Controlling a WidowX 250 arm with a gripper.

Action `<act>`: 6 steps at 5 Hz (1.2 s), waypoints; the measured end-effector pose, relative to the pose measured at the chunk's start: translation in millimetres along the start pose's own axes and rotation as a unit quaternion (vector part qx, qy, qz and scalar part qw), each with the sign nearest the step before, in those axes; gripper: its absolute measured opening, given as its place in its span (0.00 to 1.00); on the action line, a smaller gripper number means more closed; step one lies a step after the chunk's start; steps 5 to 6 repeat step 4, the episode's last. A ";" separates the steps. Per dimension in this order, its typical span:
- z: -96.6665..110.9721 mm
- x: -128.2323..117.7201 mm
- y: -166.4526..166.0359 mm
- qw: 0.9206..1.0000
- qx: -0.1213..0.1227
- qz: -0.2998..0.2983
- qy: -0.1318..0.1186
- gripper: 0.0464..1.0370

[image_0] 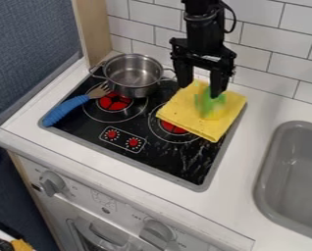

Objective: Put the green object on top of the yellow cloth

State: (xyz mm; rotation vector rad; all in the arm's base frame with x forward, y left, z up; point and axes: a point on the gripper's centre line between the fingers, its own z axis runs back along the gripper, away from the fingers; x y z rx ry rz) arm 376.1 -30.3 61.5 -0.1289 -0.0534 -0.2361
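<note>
The black gripper (199, 90) hangs over the back right of the stove, its two fingers spread well apart. Below it lies the yellow cloth (185, 113), flat across the right-hand burners. The green object (210, 103), blurry in outline, is on the cloth's right half, just below and partly behind the right finger. Nothing is visible held between the fingers. Whether the right finger touches the green object, I cannot tell.
A metal pot (134, 73) stands on the back left of the stove (129, 131). A blue-handled fork (70, 108) lies at the stove's left. The grey sink (293, 171) is at the right, and a tiled wall (270, 54) rises behind.
</note>
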 end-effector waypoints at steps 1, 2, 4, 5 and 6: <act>-1.3 -1.4 -1.2 1.000 -0.004 -0.005 0.002 0.97; 17.5 -5.0 -4.8 1.000 0.000 0.001 -0.023 0.96; 28.0 -15.4 -9.9 0.999 0.043 0.003 -0.023 0.96; 28.0 -15.4 -9.9 0.999 0.043 0.003 -0.023 0.96; 28.0 -15.4 -9.9 0.999 0.043 0.003 -0.023 0.96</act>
